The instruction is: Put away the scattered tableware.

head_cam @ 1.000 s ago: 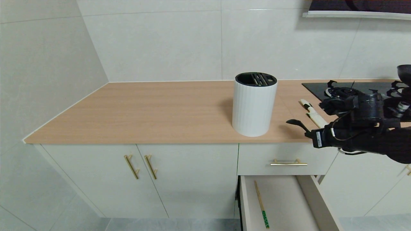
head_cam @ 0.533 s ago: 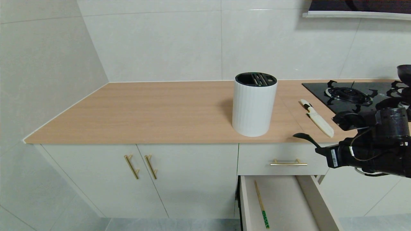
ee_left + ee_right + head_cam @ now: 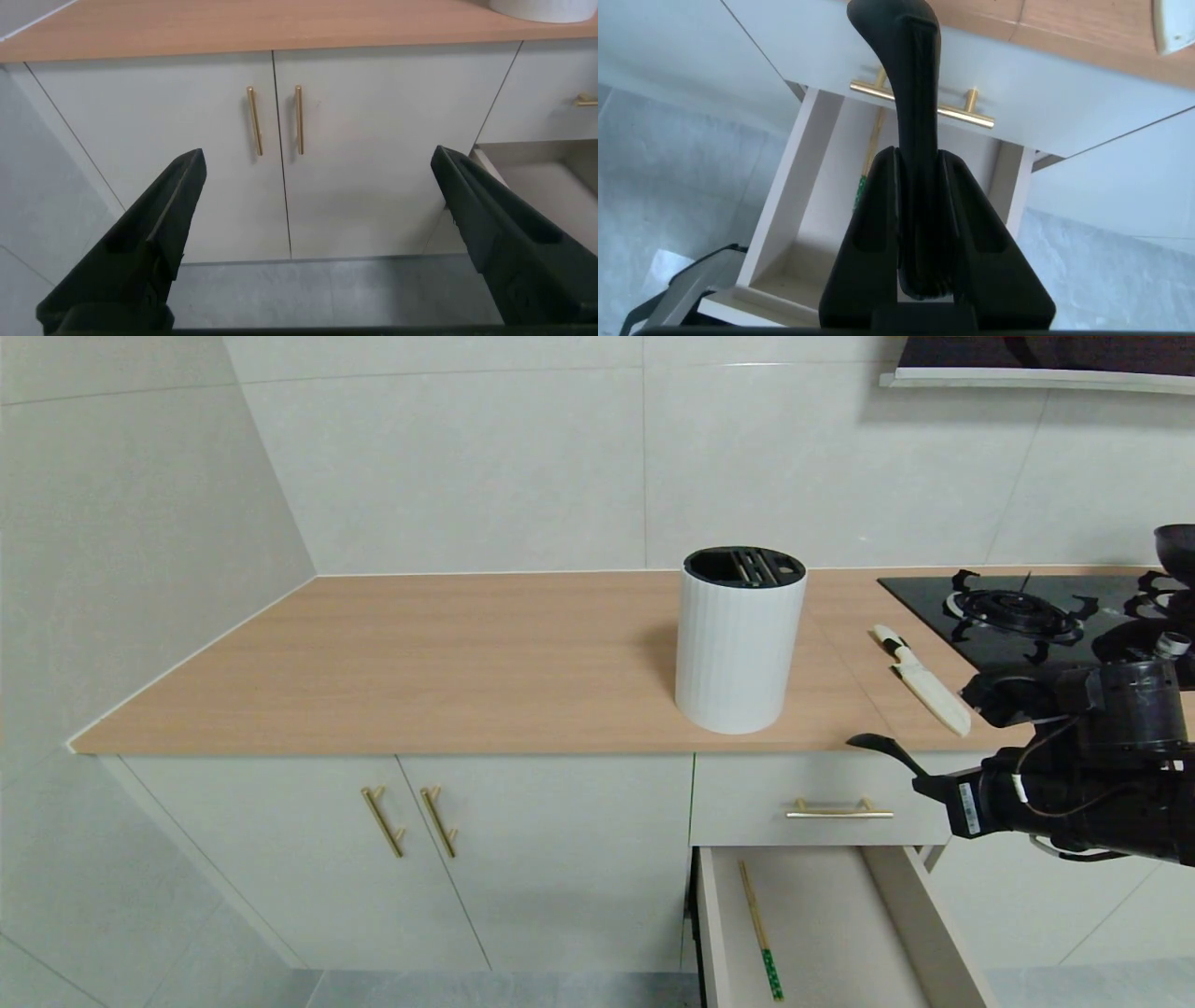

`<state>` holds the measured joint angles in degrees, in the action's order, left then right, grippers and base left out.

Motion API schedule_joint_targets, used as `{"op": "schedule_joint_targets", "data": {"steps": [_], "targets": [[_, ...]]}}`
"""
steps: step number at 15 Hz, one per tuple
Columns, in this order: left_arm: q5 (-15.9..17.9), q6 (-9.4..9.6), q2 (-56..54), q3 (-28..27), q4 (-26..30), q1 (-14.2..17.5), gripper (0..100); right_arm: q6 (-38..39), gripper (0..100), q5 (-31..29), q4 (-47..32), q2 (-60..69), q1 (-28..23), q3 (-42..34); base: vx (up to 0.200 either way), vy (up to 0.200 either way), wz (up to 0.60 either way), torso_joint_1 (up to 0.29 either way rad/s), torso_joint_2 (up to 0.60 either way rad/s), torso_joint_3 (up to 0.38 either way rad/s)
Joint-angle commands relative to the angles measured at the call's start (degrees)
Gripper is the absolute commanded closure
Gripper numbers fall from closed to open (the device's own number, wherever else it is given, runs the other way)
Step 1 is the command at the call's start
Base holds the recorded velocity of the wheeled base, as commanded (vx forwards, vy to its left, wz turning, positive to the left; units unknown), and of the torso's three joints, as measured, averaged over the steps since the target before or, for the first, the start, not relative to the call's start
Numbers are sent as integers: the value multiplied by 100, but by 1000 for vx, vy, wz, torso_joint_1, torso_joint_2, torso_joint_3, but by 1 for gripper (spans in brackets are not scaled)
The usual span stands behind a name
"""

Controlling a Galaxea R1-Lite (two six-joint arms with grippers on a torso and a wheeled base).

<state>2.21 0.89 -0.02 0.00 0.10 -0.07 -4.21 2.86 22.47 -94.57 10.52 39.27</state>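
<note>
My right gripper [image 3: 936, 791] is shut on a black utensil handle [image 3: 878, 747] with a curved tip. It hangs in front of the counter edge, above the open drawer [image 3: 920, 924]. From the right wrist, the handle [image 3: 906, 56] is clamped between the fingers [image 3: 868, 201] over the drawer [image 3: 813, 224]. One chopstick with a green end [image 3: 761, 933] lies in the drawer. A white knife [image 3: 920, 679] lies on the counter beside a white cylindrical knife holder [image 3: 739, 639]. My left gripper [image 3: 318, 163] is open, low, facing the cabinet doors.
A black gas hob [image 3: 1018, 602] sits at the counter's right end. A shut drawer with a gold handle [image 3: 838, 812] is above the open one. Double cabinet doors with gold handles [image 3: 277, 119] stand to the left. The wooden counter [image 3: 448, 663] left of the holder is bare.
The right arm drew back from over the counter to in front of its edge, uncovering the white knife, then edged slightly up and left. The black utensil stayed in its grip.
</note>
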Motion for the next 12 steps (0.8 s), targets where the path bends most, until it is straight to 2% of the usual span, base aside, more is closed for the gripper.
{"op": "schedule_joint_targets", "data": {"steps": [1, 7, 12], "targets": [[-1, -1, 2, 0, -1, -1, 0, -1, 100, 4, 3, -114, 3, -7, 0, 0, 0, 0, 0, 0], [-1, -1, 2, 0, -1, -1, 0, -10, 100, 4, 3, -193, 3, -15, 0, 0, 0, -8, 16, 12], [-1, -1, 2, 0, -1, -1, 0, -10, 100, 4, 3, -272, 55, -33, 0, 0, 0, -187, 418, 230]]}}
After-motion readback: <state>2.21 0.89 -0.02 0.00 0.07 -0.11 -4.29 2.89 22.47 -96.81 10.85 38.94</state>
